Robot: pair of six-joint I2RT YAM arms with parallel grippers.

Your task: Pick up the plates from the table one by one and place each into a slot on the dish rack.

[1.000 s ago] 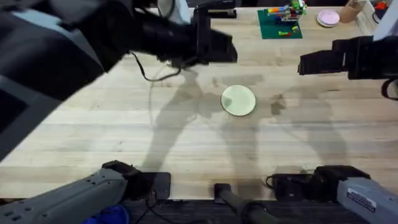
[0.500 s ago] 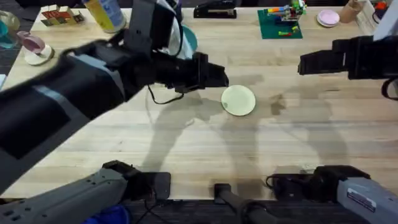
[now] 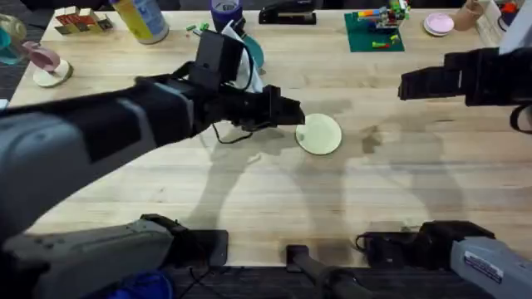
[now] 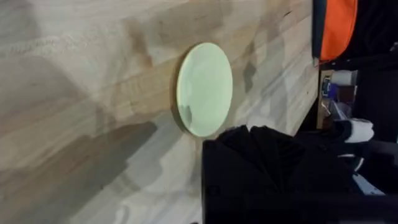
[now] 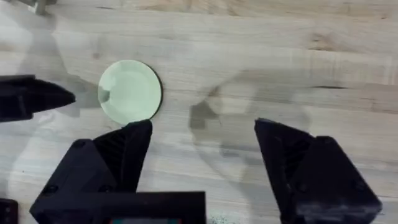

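Light plank-grain table (image 3: 249, 199), one pale yellow-green plate (image 3: 318, 134) lying flat mid-table, plain, no writing. Left gripper (image 3: 293, 111) sits beside its edge, its fingers shut. Right gripper (image 5: 202, 146) is spread wide.

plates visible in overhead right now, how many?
3: a pale yellow-green plate flat on the table's middle, just off the left gripper, a pink plate at the far right edge, and a cream plate by the pink cup at the back left. The left arm may hide others.
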